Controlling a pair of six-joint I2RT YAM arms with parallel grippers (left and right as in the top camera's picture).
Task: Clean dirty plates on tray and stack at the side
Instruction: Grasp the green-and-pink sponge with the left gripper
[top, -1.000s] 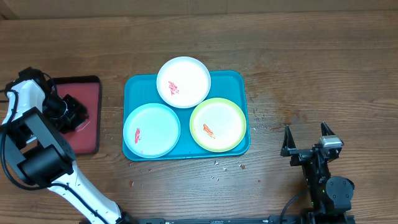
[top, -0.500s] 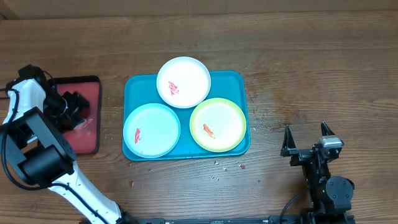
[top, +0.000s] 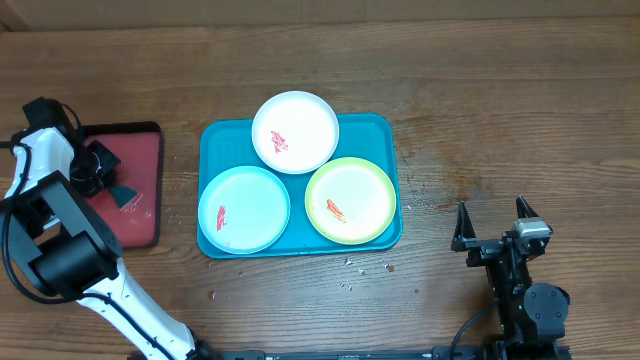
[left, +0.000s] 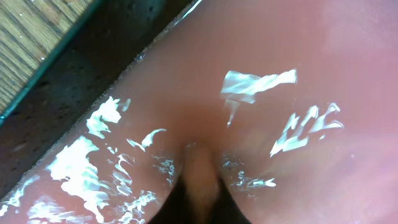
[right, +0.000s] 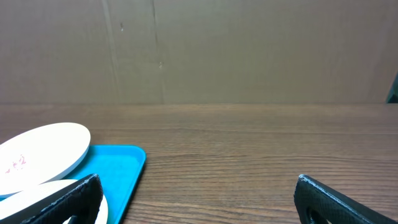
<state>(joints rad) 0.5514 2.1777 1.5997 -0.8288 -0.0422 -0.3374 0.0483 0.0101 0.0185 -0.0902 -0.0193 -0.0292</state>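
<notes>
On tray (top: 218, 138): white plate (top: 295, 132), blue plate (top: 244, 208), green plate (top: 351, 200) — three total.

Dark-rimmed red tray (top: 135, 225) wet inside, wooden table (top: 500, 100), scattered crumbs (top: 349, 262)

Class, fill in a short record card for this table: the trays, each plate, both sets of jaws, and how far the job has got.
teal tray: holds all three plates
white plate: far side, overhanging the rim, red smear
pale blue plate: near left, red smear
yellow-green plate: near right, red smear
red tray: left of the teal tray, surface wet
left jaws: shut, low over the red tray
right jaws: open, empty, right of the teal tray
stacked at side: none yet
</notes>
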